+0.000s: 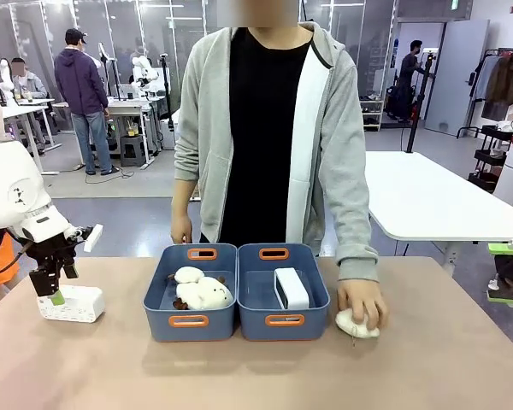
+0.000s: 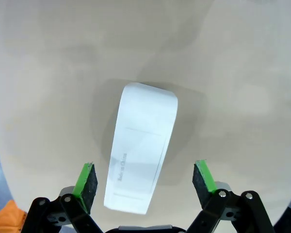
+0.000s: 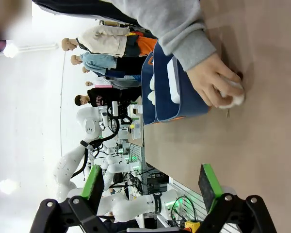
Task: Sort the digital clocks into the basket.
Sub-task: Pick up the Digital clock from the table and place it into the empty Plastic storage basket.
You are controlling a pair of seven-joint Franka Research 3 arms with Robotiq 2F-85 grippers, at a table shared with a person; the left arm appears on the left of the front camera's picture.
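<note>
One white digital clock (image 1: pixel 72 304) lies on the table at the far left. My left gripper (image 1: pixel 56 294) hangs just above its left end. In the left wrist view this clock (image 2: pixel 143 145) lies lengthwise between my green pads (image 2: pixel 85 180), and the left gripper (image 2: pixel 144 180) is open around it without touching. A second white clock (image 1: pixel 291 288) stands on edge inside the right-hand blue basket (image 1: pixel 255 325). My right gripper (image 1: pixel 501 273) is open at the table's right edge; in its wrist view it (image 3: pixel 150 183) holds nothing and faces the basket (image 3: pixel 186 104).
An identical blue bin (image 1: pixel 158 323) touching the basket's left side holds cream plush toys (image 1: pixel 201 290). The person stands behind the bins, one hand (image 1: pixel 362 301) pressed on another plush toy (image 1: pixel 356 325) on the table right of the basket. Bare tabletop lies in front.
</note>
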